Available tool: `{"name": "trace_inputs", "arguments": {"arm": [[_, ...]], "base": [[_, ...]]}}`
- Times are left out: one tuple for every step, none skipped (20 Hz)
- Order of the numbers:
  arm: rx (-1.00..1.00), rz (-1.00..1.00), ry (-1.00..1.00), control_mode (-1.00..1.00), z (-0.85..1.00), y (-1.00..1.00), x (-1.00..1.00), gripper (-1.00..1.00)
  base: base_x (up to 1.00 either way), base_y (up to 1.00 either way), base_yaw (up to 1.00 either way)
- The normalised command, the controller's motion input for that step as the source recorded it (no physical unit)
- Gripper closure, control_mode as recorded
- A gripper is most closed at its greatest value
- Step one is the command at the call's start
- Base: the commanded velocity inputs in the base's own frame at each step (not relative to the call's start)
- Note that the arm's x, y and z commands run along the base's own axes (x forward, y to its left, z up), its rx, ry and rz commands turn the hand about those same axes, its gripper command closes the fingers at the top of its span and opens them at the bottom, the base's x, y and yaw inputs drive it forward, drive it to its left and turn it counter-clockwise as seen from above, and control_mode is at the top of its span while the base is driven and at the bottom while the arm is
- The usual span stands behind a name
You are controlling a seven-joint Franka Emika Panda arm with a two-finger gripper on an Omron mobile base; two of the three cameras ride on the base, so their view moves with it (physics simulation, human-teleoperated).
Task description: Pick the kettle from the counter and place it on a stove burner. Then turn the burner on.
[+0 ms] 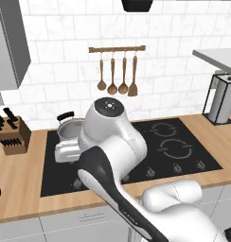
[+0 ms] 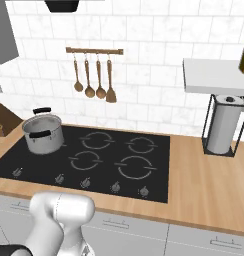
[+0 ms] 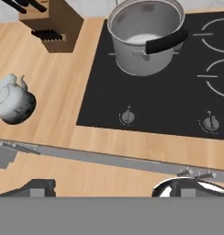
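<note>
Kettle (image 3: 12, 102): lies on the wooden desk (image 3: 58, 101) at the left edge of the hand view, left of the black cooktop and apart from it, below the knife block as that view shows it.
Kettle heading: its arched handle and a small upper part show toward the top left of the hand view; the rounded dark-shaded body bulges toward the lower right. Which way the spout points I cannot tell. The body is squat and round, with no clear long axis.
Tool (image 3: 111, 192): its two dark tips stand at the bottom of the hand view, far apart, jaws spread wide. Nothing lies between them and they touch nothing; the desk's front edge and drawer fronts lie beneath them.
Tool to kettle: well apart, the kettle up and to the left of the tips.
Pot (image 3: 143, 34): large steel pot with black handles, standing upright on the cooktop's left rear ring.
Cooktop (image 2: 154, 172): black glass set into the desk, grey rings outlined, a row of knobs along its front edge.
Stove burner (image 2: 134, 166): bare.
Knife block (image 3: 52, 20): on the desk left of the cooktop, behind the kettle.
Wall: wooden utensils (image 2: 94, 82) hang from a rail above the cooktop.
Paper roll (image 2: 221, 125): upright in a black wire stand on the desk, right of the cooktop.
</note>
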Motion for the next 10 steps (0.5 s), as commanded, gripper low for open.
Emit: {"name": "trace_inputs", "arguments": {"arm": [[-0.04, 0.00, 0.00, -1.00, 0.00, 1.00, -0.39, -1.00], [-0.03, 0.00, 0.00, -1.00, 0.00, 1.00, -0.32, -1.00], [-0.01, 0.00, 0.00, -1.00, 0.00, 1.00, -0.17, -1.00], [0.00, 0.00, 0.00, -1.00, 0.00, 1.00, 0.00, -1.00], [0.00, -0.01, 0.00, -1.00, 0.00, 1.00, 0.00, -1.00], [0.00, -0.02, 0.00, -1.00, -0.01, 1.00, 0.00, -1.00], [0.00, -0.02, 0.00, -1.00, -0.02, 1.00, 0.00, -1.00], [0.00, -0.01, 0.00, -1.00, -0.07, 1.00, 0.00, -1.00], [0.02, -0.01, 0.01, -1.00, -0.15, 1.00, 0.00, -1.00], [0.02, -0.02, 0.04, -1.00, -0.19, 1.00, 0.13, -1.00]], "base": [[0.00, 0.00, 0.00], [0.00, 0.00, 0.00], [0.00, 0.00, 0.00], [0.00, 0.00, 0.00], [0.00, 0.00, 0.00], [0.00, 0.00, 0.00], [0.00, 0.00, 0.00], [0.00, 0.00, 0.00], [0.00, 0.00, 0.00], [0.00, 0.00, 0.00]]}}
